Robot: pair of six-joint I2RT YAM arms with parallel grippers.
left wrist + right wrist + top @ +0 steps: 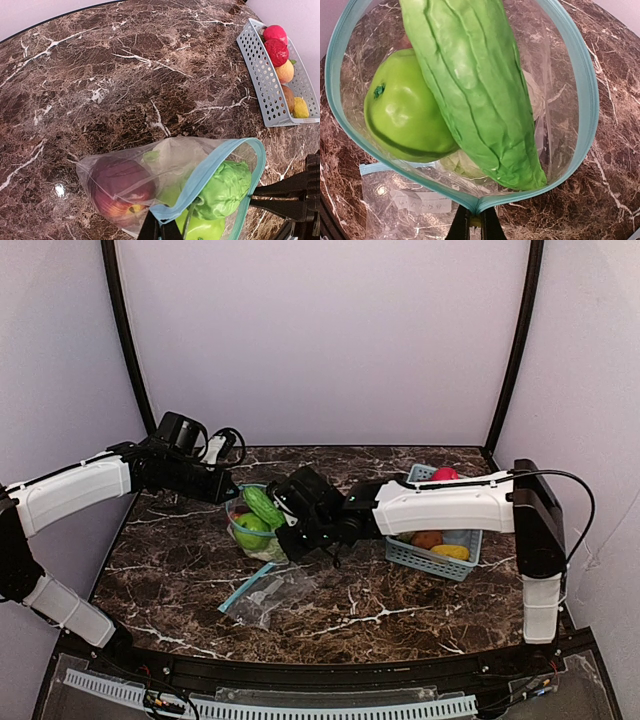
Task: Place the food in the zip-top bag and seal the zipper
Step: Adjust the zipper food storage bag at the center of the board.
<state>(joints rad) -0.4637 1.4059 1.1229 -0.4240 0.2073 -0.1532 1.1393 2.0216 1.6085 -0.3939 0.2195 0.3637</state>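
Left of the basket (pixel 260 75) (some food (pixel 275 50) waits there), the left gripper (pixel 159 229) and right gripper (pixel 475 224) each pinch the partly filled zip-top bag (pixel 170 155) by its rim, zipper unsealed.

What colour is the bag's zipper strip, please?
Light blue; the zipper strip shows best in the right wrist view.
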